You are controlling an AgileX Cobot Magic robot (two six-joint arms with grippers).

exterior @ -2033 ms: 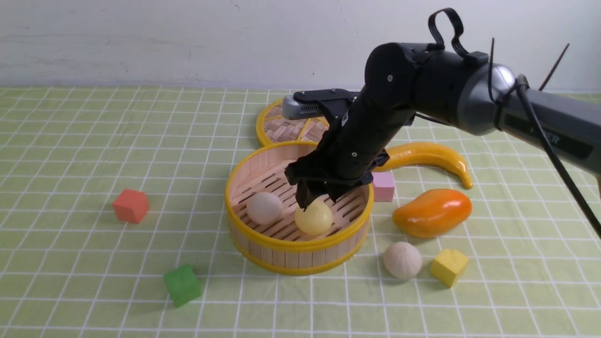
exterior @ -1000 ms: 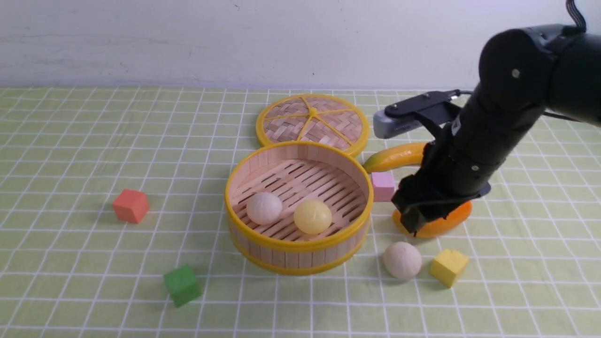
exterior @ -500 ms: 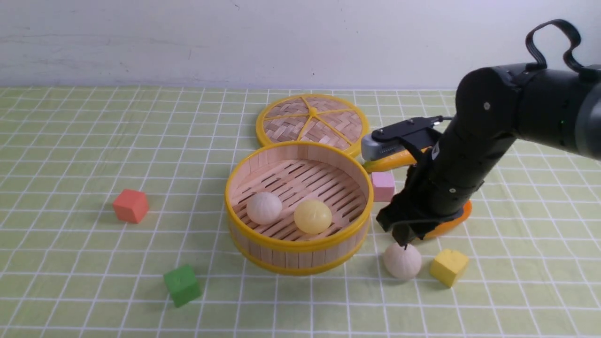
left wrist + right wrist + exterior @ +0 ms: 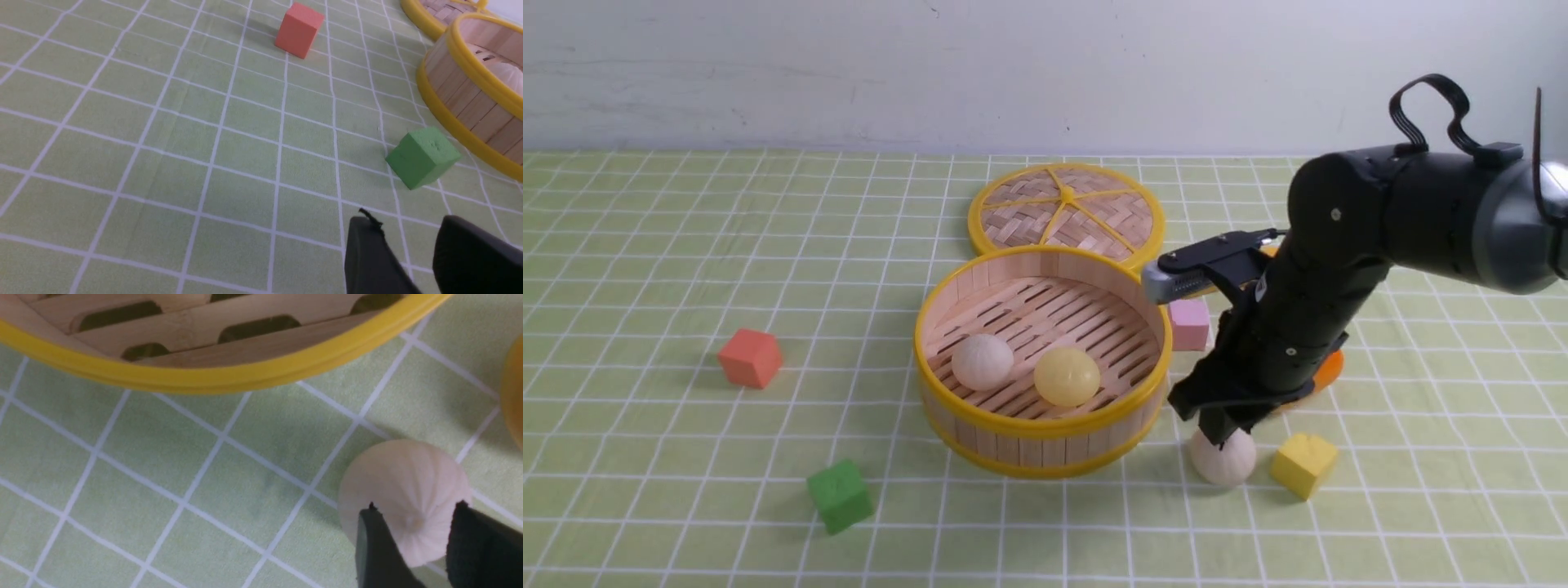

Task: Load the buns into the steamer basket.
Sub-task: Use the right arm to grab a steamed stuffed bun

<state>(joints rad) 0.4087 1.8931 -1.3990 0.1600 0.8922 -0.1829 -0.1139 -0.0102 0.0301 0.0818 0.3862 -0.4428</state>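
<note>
Now the step in hand looks to be the pick of the third bun point(image 4: 1223, 467), the pleated off-white one. It lies on the checked cloth point(image 4: 686, 457) just outside the steamer basket point(image 4: 1045, 430), between the basket's front-right wall and the yellow cube point(image 4: 1304, 464). To do it well, the right gripper point(image 4: 1222, 431) should sit low enough for its pads to meet the ball at its widest girth, not on the sloping crown, where a round thing would likely slip out. The squeeze should be gentle and centred. The lift should go straight up and clear the yellow rim before crossing to free floor beside the off-white bun point(image 4: 983, 362) and the pale yellow bun point(image 4: 1067, 376) inside. The cube stands near, so a sideways nudge is a risk.

The bun sits directly under the claw. The right wrist view shows the two dark fingers point(image 4: 374, 547) straddling its pleated top, one on each side of the centre. Whether they press it or merely bracket it cannot be told. The left gripper point(image 4: 408, 222) hangs well apart, jaws parted on nothing, near the green cube point(image 4: 423, 157).
</note>
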